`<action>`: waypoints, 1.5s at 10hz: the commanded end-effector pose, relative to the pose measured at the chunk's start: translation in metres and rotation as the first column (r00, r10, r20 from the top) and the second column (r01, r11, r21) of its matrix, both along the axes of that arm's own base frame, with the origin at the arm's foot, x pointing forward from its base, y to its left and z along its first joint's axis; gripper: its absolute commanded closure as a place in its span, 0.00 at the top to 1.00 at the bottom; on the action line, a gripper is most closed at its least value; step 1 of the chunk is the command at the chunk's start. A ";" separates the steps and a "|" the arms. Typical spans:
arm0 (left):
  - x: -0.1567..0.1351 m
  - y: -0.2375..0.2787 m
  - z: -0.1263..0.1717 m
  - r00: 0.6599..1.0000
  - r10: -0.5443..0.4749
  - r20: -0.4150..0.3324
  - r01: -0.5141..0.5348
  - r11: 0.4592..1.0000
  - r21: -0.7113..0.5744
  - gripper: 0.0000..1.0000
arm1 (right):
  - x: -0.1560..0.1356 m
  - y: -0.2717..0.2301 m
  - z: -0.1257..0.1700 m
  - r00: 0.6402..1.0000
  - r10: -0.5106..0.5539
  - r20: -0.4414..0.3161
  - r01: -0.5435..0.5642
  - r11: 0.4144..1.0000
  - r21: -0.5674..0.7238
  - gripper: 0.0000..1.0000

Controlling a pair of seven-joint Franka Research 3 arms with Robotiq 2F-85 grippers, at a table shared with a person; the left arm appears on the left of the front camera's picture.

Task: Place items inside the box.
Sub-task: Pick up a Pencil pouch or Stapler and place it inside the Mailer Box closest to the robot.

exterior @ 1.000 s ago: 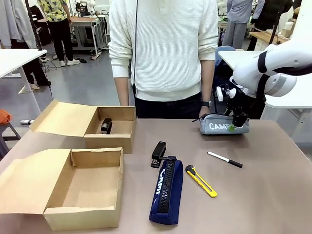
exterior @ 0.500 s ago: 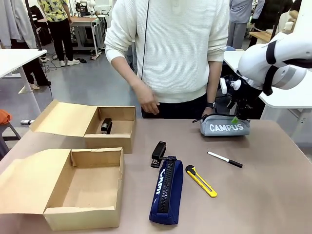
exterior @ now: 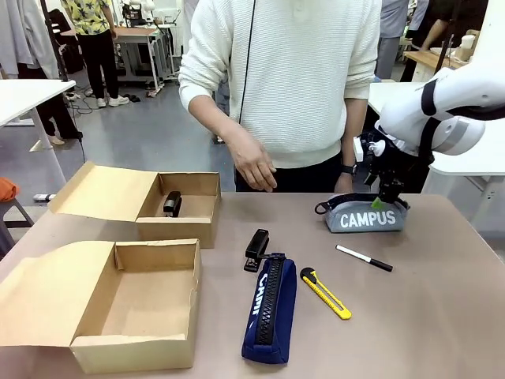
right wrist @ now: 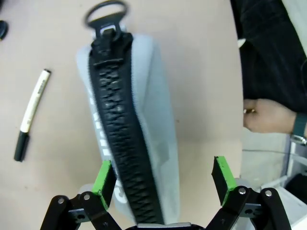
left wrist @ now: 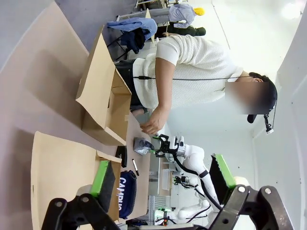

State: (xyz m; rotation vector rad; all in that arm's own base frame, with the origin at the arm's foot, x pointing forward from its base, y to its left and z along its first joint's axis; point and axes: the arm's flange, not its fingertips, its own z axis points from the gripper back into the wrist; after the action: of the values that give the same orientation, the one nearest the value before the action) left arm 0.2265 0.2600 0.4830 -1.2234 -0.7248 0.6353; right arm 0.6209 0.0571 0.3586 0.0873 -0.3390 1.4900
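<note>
The grey "CAMPUS" pencil case (exterior: pixel 367 218) is straddled, ungripped, by the wide-open right claw (right wrist: pixel 163 179). The left claw (left wrist: pixel 160 175) is held wide open, empty. Nearest, the navy zip pencil case (exterior: pixel 269 309), yellow utility knife (exterior: pixel 325 293), loose stapler (exterior: pixel 256 249) and marker (exterior: pixel 364 258) are laid on the tabletop (exterior: pixel 442 316). Farther off, a second stapler (exterior: pixel 171 204) is seen inside the far box (exterior: pixel 189 227).

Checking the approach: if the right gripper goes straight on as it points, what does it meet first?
Most likely the grey case, whose zipped top lies between the right gripper's open jaws.
</note>
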 end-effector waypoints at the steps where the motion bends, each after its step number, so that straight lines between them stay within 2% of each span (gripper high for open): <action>1: 0.000 0.000 0.001 1.000 -0.005 0.025 0.005 1.000 0.006 1.00 | 0.013 -0.004 0.002 1.000 0.029 0.003 -0.029 0.999 0.017 1.00; 2: 0.000 0.000 0.001 1.000 -0.005 0.025 0.005 1.000 0.006 1.00 | 0.013 -0.004 -0.005 0.997 0.053 -0.057 -0.053 0.999 0.004 1.00; 3: 0.000 0.000 0.001 1.000 -0.005 0.025 0.005 1.000 0.006 1.00 | 0.010 -0.005 -0.010 0.990 0.079 -0.113 -0.081 0.997 -0.011 0.41; 4: 0.000 0.000 0.001 1.000 -0.005 0.025 0.005 1.000 0.006 1.00 | 0.009 -0.006 -0.011 0.990 0.087 -0.115 -0.086 0.996 0.012 0.40; 5: 0.000 0.000 0.001 1.000 -0.005 0.025 0.005 1.000 0.006 1.00 | 0.008 -0.007 -0.011 0.989 0.084 -0.118 -0.083 0.996 0.017 0.00; 7: 0.000 0.000 0.001 1.000 -0.005 0.025 0.005 1.000 0.006 1.00 | 0.007 -0.010 -0.008 0.990 0.078 -0.121 -0.074 0.997 0.031 0.00; 8: 0.000 0.000 0.001 1.000 -0.005 0.025 0.005 1.000 0.006 1.00 | 0.007 -0.012 -0.008 0.989 0.073 -0.127 -0.068 0.997 0.038 0.14; 9: 0.000 0.000 0.001 1.000 -0.005 0.025 0.005 1.000 0.006 1.00 | 0.007 -0.013 -0.008 0.989 0.071 -0.133 -0.066 0.997 0.043 0.04; 10: 0.000 0.000 0.001 1.000 -0.005 0.025 0.005 1.000 0.006 1.00 | 0.008 -0.014 -0.007 0.988 0.070 -0.139 -0.064 0.997 0.044 0.00; 12: 0.000 0.000 0.001 1.000 -0.005 0.025 0.005 1.000 0.006 1.00 | 0.006 -0.016 -0.003 0.984 0.069 -0.164 -0.062 0.997 0.051 0.00; 13: 0.000 0.000 0.001 1.000 -0.005 0.025 0.005 1.000 0.006 1.00 | -0.005 -0.026 0.019 0.984 0.023 -0.175 -0.005 0.995 0.101 0.00; 14: 0.000 0.000 0.001 1.000 -0.005 0.025 0.005 1.000 0.006 1.00 | -0.022 -0.043 0.050 0.977 -0.088 -0.194 0.117 0.983 0.143 0.00; 15: 0.000 0.000 0.001 1.000 -0.005 0.025 0.005 1.000 0.006 1.00 | -0.050 -0.059 0.084 0.953 -0.174 -0.249 0.227 0.953 0.203 0.00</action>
State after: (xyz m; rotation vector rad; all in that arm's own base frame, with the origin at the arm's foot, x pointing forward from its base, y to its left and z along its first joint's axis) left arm 0.2265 0.2598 0.4832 -1.2234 -0.7250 0.6346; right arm 0.6022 0.0139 0.4056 0.3304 -0.2775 1.3636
